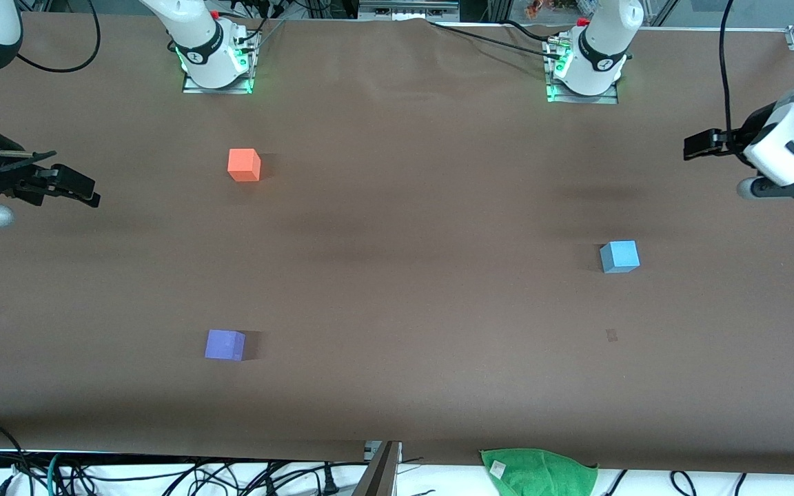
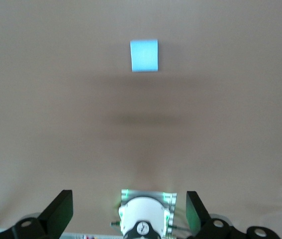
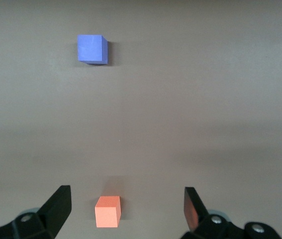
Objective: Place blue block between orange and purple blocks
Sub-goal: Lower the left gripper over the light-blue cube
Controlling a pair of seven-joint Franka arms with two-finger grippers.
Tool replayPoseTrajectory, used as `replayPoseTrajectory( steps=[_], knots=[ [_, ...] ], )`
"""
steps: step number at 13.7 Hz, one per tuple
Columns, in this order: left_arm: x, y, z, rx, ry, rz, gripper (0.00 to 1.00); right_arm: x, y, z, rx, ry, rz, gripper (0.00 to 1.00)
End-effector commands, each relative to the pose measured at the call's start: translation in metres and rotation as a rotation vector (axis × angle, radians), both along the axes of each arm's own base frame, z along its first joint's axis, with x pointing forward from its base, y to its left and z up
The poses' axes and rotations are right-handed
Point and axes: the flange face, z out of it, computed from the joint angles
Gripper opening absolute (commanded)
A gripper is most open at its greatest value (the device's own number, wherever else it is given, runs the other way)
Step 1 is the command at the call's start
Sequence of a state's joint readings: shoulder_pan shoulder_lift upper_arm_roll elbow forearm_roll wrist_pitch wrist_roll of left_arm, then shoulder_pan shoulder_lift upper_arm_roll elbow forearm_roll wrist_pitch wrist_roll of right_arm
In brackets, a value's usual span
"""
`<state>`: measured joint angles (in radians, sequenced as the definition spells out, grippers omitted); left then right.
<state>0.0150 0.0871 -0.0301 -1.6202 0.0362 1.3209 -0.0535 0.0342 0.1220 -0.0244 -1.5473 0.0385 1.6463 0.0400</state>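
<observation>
Front view: the left gripper point(image 1: 697, 146) and right gripper point(image 1: 83, 189) hang with fingers spread wide, empty, over the table's ends. The matte blue block point(image 1: 619, 256) sits on the smooth brown table point(image 1: 397, 275), well apart from the orange block point(image 1: 244, 164) and purple block point(image 1: 225, 344).

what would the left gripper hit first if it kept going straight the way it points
Probably bare table. The open left gripper points down at it, and the blue block lies ahead of its fingers, not under them, though depth is unclear.
</observation>
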Motion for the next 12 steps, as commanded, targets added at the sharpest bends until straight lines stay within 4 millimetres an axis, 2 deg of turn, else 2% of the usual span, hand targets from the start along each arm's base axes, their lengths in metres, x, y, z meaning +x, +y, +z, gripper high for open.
replayPoseTrajectory(
  steps=[1,4,6,9,12],
  knots=[
    [0.017,0.003,-0.041,-0.031,0.086,0.006,1.0,-0.003,-0.002,0.003,-0.006,-0.01,0.009,1.0],
    [0.04,0.01,-0.073,-0.029,-0.036,0.012,1.0,-0.003,-0.002,0.003,-0.006,-0.01,0.009,1.0],
    [0.048,0.013,-0.105,-0.03,-0.116,0.012,1.0,-0.003,-0.002,0.003,-0.006,-0.01,0.011,1.0],
    [0.054,0.013,-0.168,-0.032,-0.191,0.01,1.0,-0.003,-0.002,0.003,-0.006,-0.01,0.011,1.0],
    [0.039,0.024,-0.247,-0.033,-0.25,0.028,1.0,-0.003,-0.002,0.003,-0.006,-0.01,0.011,1.0]
  ],
)
